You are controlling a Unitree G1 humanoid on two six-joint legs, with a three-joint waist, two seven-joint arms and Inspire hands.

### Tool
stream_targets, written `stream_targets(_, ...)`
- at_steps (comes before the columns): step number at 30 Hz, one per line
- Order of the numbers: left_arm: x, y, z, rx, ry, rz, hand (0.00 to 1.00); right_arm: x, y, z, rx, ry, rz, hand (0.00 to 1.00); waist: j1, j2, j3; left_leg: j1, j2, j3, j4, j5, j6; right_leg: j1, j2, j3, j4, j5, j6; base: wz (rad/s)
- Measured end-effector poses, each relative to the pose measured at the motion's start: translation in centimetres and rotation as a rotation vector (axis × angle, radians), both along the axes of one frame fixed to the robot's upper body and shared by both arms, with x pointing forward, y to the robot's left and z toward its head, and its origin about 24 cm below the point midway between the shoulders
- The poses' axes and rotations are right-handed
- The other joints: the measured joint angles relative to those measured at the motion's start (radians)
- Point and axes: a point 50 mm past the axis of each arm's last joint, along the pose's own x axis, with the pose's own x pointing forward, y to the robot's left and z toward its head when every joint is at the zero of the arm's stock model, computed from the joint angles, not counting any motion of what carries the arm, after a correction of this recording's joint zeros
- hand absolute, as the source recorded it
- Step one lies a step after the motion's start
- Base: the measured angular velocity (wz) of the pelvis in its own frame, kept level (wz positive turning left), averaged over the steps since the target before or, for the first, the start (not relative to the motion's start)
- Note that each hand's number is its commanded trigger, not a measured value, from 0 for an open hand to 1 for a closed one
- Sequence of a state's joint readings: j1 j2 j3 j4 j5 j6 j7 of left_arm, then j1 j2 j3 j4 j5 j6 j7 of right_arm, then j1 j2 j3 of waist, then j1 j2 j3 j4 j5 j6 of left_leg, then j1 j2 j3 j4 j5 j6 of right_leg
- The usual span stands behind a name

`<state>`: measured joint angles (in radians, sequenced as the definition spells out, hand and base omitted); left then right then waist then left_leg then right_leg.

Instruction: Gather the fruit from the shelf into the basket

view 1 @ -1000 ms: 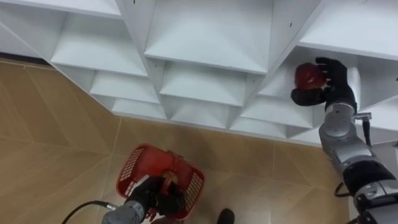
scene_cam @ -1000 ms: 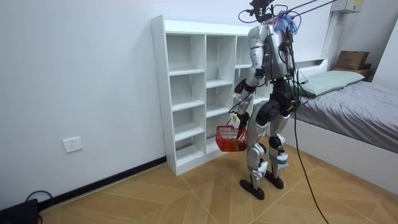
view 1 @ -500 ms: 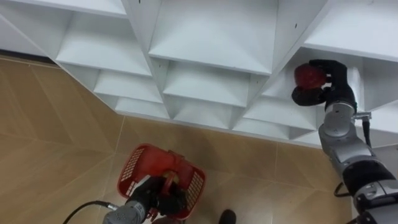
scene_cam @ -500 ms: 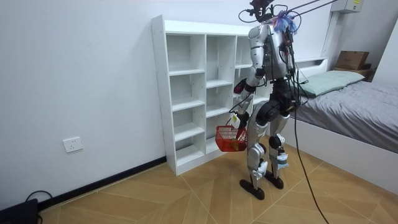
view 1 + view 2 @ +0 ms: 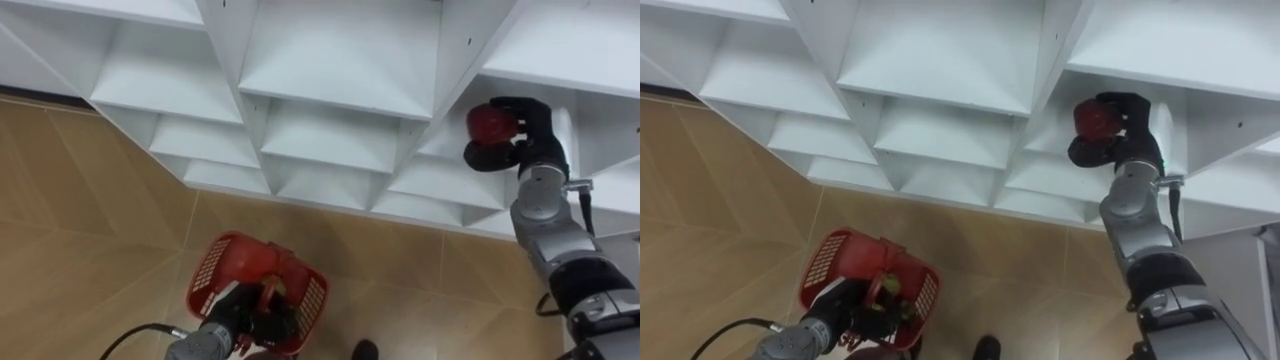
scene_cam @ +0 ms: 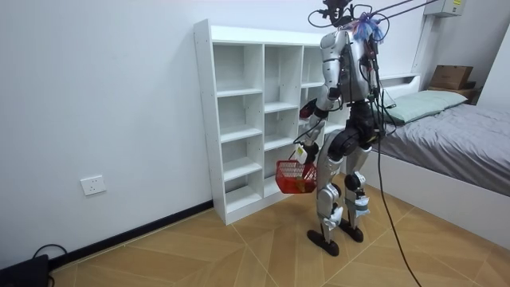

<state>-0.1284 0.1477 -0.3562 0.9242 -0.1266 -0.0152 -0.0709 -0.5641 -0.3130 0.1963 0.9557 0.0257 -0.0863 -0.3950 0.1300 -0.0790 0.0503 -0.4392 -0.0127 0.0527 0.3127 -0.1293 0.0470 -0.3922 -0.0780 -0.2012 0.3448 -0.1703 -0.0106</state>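
red round fruit (image 5: 491,124), apple-like, is sitting in the black right hand (image 5: 533,128), whose fingers are curling round it from the side. it is right at the mouth of a right-column compartment of the white open-cubby closet (image 5: 335,60). the left hand (image 5: 250,314) is clenching the handle of the red plastic mesh basket (image 5: 212,262). the basket is hanging low over the brown wood-plank floor (image 5: 90,230), well apart from the fruit and on the robot's other side. something small and yellowish is showing inside the basket, too small to tell what. in the room view the robot is standing upright facing the closet, basket at knee level by its legs, grey bed (image 6: 446,135) behind it.

risks from here, as i am judging it:
- the fruit is looking smooth and round and the grasp is coming from one side, so a knock against the shelf lip or the upright divider on the way out could be popping it loose.
- the fruit is needing to travel down and across the body to reach the basket. a release from too high or off-centre could be bouncing it off the rim or missing, and it would be rolling away over the floor.
- the basket is hanging from its handle and may be swinging or tilting, shrinking the target.
- bending to close the gap may be unsettling the stance.
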Motion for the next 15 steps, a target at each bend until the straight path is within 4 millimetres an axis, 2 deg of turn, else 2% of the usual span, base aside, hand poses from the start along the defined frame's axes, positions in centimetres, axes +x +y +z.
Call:
stream_targets(6,0.1,0.3,0.1,-0.004,-0.006,0.024,1.00,-0.6,1.4,0.0,-0.009,-0.039,0.084,1.00,-0.014,0.003,0.0016,0.027,0.000,-0.003,-0.006,-0.001,0.000,0.030,0.001,-0.003,-0.008,0.000,0.000,0.01)
stream_targets(12,1.0,0.9,0.7,-0.017,-0.055,0.066,1.00,-2.0,2.4,-1.6,-0.010,-0.004,0.149,1.00,-0.020,0.010,0.0012,0.042,0.001,-0.005,-0.001,-0.001,0.000,0.052,0.002,-0.010,-0.016,0.001,-0.002,0.01)
stream_targets(15,1.0,0.9,0.7,-0.023,-0.058,0.088,1.00,-2.9,2.9,-2.7,0.026,0.035,0.170,1.00,-0.034,0.024,-0.0005,0.068,0.000,-0.013,-0.001,-0.003,-0.001,0.084,0.002,-0.023,-0.022,0.001,-0.002,0.08)
